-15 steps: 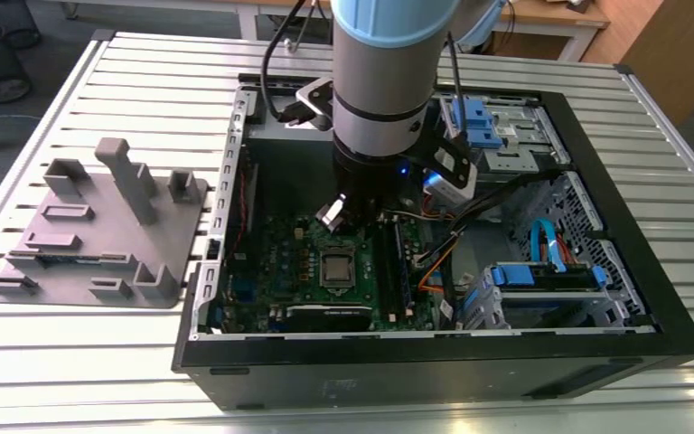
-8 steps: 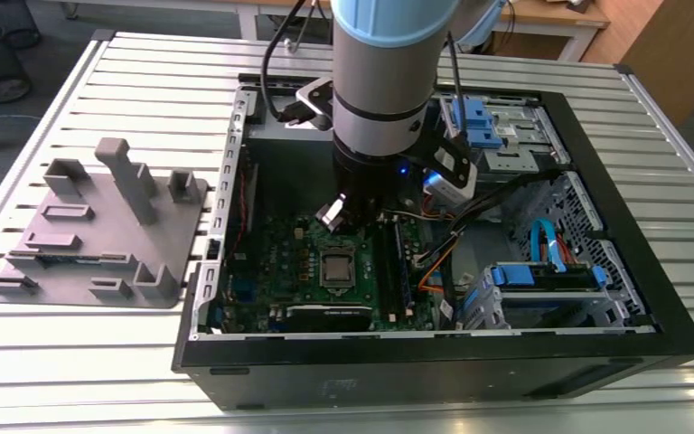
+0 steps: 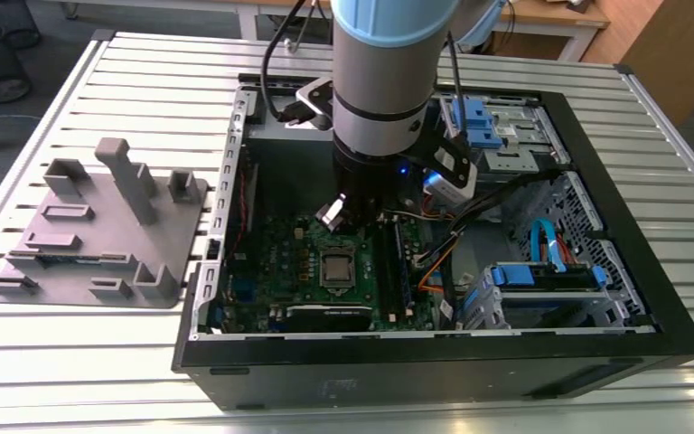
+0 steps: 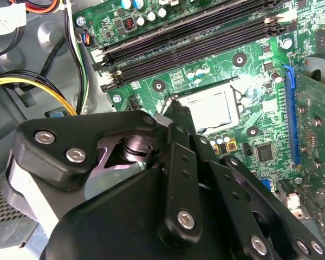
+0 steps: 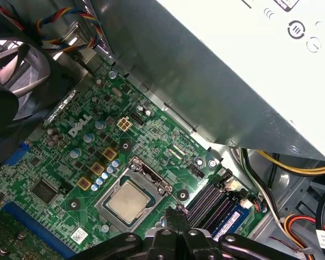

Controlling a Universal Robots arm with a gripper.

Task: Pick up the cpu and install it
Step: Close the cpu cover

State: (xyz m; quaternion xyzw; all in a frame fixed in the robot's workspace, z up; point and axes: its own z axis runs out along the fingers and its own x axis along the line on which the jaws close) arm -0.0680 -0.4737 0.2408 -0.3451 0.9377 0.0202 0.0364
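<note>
Exterior view: the gripper (image 3: 332, 213), fingers closed on nothing, hangs at twelve o'clock of the cpu (image 3: 337, 268), which sits square in its socket (image 3: 337, 282), apparently already installed.

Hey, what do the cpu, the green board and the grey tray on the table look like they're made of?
The cpu looks like it has a matte, pale silvery metal top, with a soft dull sheen. The green board looks like lacquered circuit laminate, glossy green with fine traces. The grey tray appears to be matte plastic, uniform grey with moulded upright posts, though the look leaves it open.
</note>
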